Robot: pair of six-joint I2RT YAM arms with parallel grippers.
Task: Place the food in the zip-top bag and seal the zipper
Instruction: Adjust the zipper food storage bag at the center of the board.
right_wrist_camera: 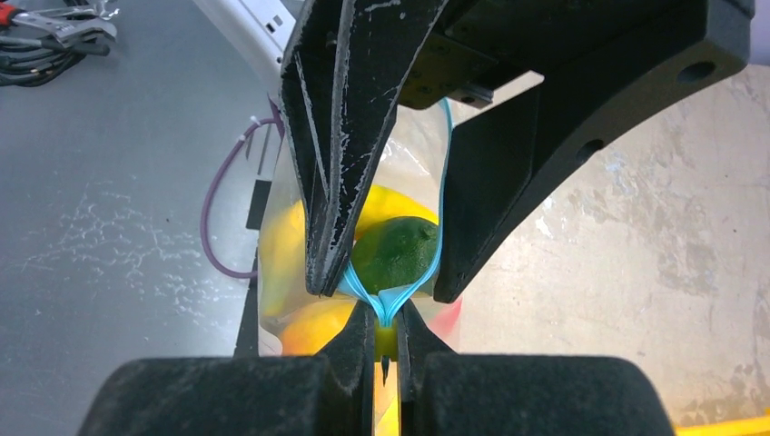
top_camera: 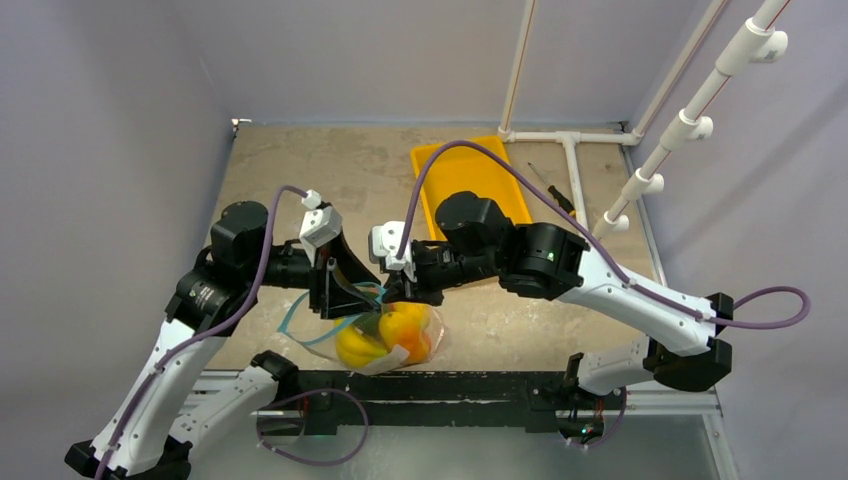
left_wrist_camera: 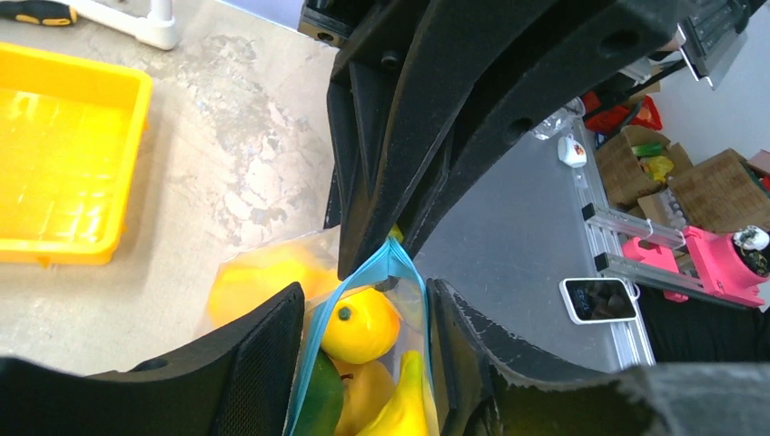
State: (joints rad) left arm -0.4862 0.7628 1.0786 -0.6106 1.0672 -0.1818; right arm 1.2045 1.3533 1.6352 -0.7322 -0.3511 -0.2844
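The zip-top bag [top_camera: 385, 335] lies at the table's near edge with the food inside. In the left wrist view I see a yellow lemon [left_wrist_camera: 359, 325], a banana [left_wrist_camera: 404, 400] and the green avocado [left_wrist_camera: 318, 400] in it. The avocado also shows in the right wrist view [right_wrist_camera: 395, 254]. My right gripper [right_wrist_camera: 386, 318] is shut on one end of the teal zipper [right_wrist_camera: 439, 245], pinching its two strips together. My left gripper [left_wrist_camera: 363, 295] is open, one finger on each side of the bag's still-parted mouth. In the top view the two grippers [top_camera: 362, 295] [top_camera: 400, 292] meet above the bag.
The yellow tray [top_camera: 470, 180] stands behind the right arm; it also shows in the left wrist view [left_wrist_camera: 64, 163]. A screwdriver [top_camera: 552, 187] and a white pipe frame [top_camera: 575, 160] lie at the back right. The table's near edge runs just below the bag.
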